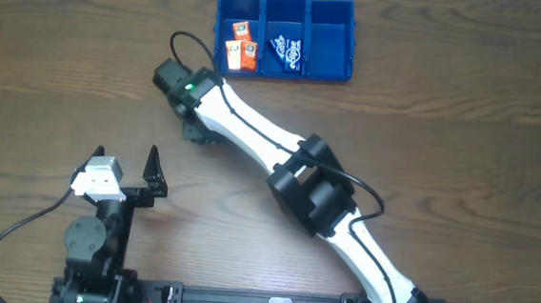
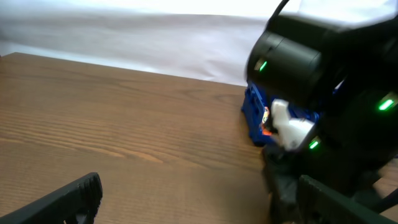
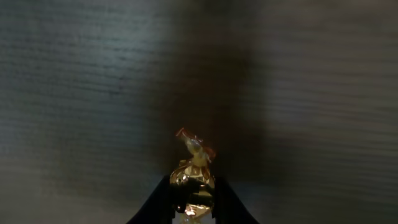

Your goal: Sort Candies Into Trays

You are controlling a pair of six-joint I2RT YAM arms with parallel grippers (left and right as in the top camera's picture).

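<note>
The right gripper (image 3: 194, 198) pinches a gold-wrapped candy (image 3: 194, 163) at the lower middle of its wrist view, with the wooden table (image 1: 481, 138) behind it. In the top view the blue tray (image 1: 353, 43) sits at upper centre. Orange candies (image 1: 240, 50) lie in its left compartment and a blue candy (image 1: 287, 50) in the middle one. The left gripper (image 1: 126, 163), at lower left, is spread wide.
</note>
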